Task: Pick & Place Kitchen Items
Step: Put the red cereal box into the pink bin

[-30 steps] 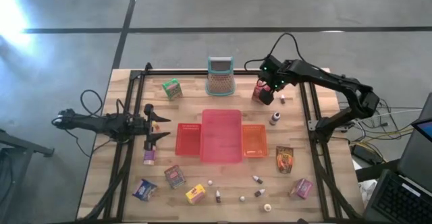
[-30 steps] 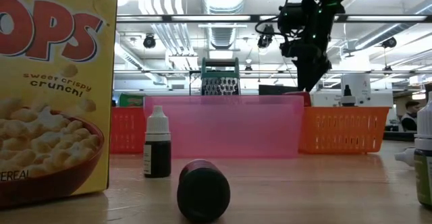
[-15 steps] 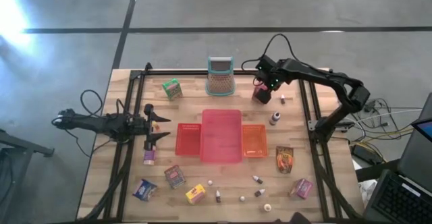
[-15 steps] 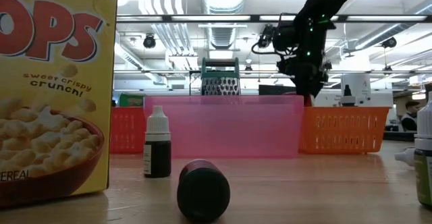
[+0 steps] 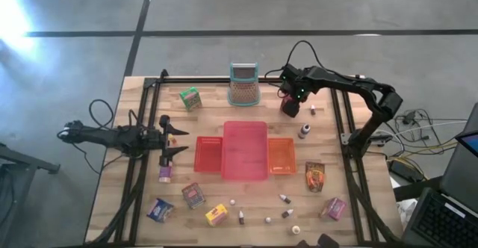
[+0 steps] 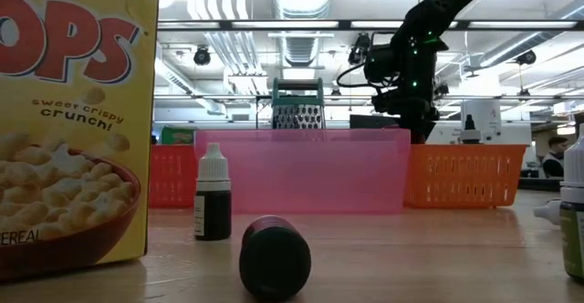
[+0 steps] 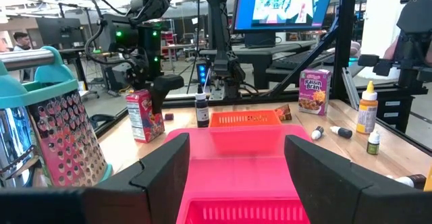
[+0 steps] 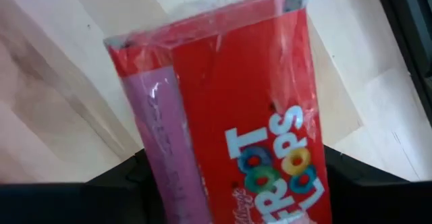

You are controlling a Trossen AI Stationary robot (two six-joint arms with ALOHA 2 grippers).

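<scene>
While the left end effector [image 5: 173, 137] waits spread, the right end effector [image 5: 290, 107] straddles the red cereal box [image 8: 236, 116]; whether it pinches yet, I cannot tell; next: squeeze, lift.

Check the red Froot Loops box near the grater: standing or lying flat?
Standing. The left wrist view shows the red Froot Loops box upright on the table, taller than wide, beside the grater.

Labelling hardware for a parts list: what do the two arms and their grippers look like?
Both arms are dark, slim and jointed. The right arm carries a looping black cable and green lights near its gripper. The left gripper has two dark, blocky fingers.
</scene>
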